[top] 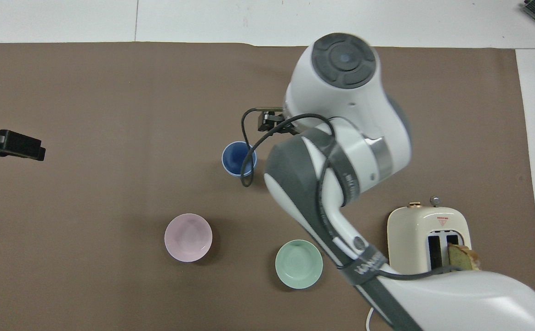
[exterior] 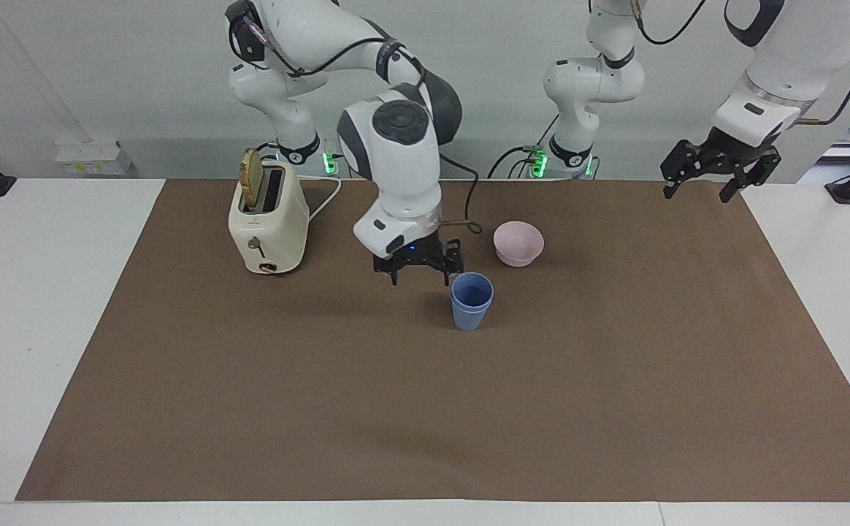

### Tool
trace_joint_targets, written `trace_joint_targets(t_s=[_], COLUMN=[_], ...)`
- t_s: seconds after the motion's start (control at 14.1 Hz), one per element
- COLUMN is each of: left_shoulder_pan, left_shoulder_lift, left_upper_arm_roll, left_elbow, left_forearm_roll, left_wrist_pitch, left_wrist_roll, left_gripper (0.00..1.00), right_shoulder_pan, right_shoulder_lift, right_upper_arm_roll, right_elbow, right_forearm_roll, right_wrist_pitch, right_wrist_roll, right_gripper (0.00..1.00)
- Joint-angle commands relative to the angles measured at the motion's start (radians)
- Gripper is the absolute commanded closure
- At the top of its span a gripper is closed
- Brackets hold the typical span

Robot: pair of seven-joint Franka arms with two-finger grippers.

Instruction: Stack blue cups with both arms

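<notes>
The two blue cups stand nested, one inside the other, upright on the brown mat near the table's middle; they also show in the overhead view. My right gripper is open and empty. It hangs well above the mat beside the cups, toward the right arm's end, clear of them. In the overhead view its fingers are partly hidden under its own arm. My left gripper is open and empty. It waits raised over the mat's edge at the left arm's end, and also shows in the overhead view.
A pink bowl sits nearer to the robots than the cups. A mint-green bowl sits beside it, hidden by the right arm in the facing view. A cream toaster holding a bread slice stands toward the right arm's end.
</notes>
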Motion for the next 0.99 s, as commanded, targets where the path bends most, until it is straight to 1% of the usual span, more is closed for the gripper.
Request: trace_joint_targets(t_s=[0.0, 0.07, 0.21, 0.35, 0.49, 0.57, 0.64, 0.71, 0.85, 0.92], left_shoulder_pan=[0.01, 0.01, 0.01, 0.01, 0.01, 0.01, 0.01, 0.01, 0.01, 0.01], left_shoulder_lift=[-0.023, -0.023, -0.023, -0.023, -0.022, -0.023, -0.023, -0.022, -0.023, -0.022], left_upper_arm_roll=[-0.009, -0.007, -0.007, -0.009, -0.007, -0.009, -0.007, -0.009, -0.007, -0.009], left_elbow=[-0.02, -0.02, -0.02, -0.02, -0.02, -0.02, -0.02, -0.02, -0.02, -0.02], left_forearm_roll=[0.017, 0.017, 0.017, 0.017, 0.017, 0.017, 0.017, 0.017, 0.017, 0.017], left_wrist_pitch=[-0.002, -0.002, -0.002, -0.002, -0.002, -0.002, -0.002, -0.002, -0.002, -0.002], left_wrist_roll=[0.006, 0.004, 0.004, 0.004, 0.004, 0.006, 0.004, 0.004, 0.006, 0.006], left_gripper=[0.0, 0.0, 0.0, 0.0, 0.0, 0.0, 0.0, 0.0, 0.0, 0.0], right_shoulder_pan=[-0.069, -0.1, -0.192, -0.29, -0.359, -0.384, -0.387, -0.379, -0.379, -0.378], right_shoulder_lift=[-0.128, -0.163, -0.217, -0.228, -0.232, -0.253, -0.257, -0.267, -0.321, -0.335], right_upper_arm_roll=[0.007, 0.006, 0.006, 0.004, 0.004, 0.007, 0.007, 0.009, 0.01, 0.01], right_elbow=[-0.022, -0.022, -0.022, -0.019, -0.022, -0.034, -0.039, -0.066, -0.167, -0.189], right_forearm_roll=[-0.015, -0.013, -0.013, -0.013, -0.013, -0.009, -0.006, 0.0, 0.011, 0.011], right_wrist_pitch=[-0.128, -0.155, -0.21, -0.257, -0.258, -0.256, -0.259, -0.245, -0.172, -0.169], right_wrist_roll=[-0.122, -0.147, -0.237, -0.369, -0.429, -0.454, -0.465, -0.459, -0.46, -0.454], right_gripper=[0.0, 0.0, 0.0, 0.0, 0.0, 0.0, 0.0, 0.0, 0.0, 0.0])
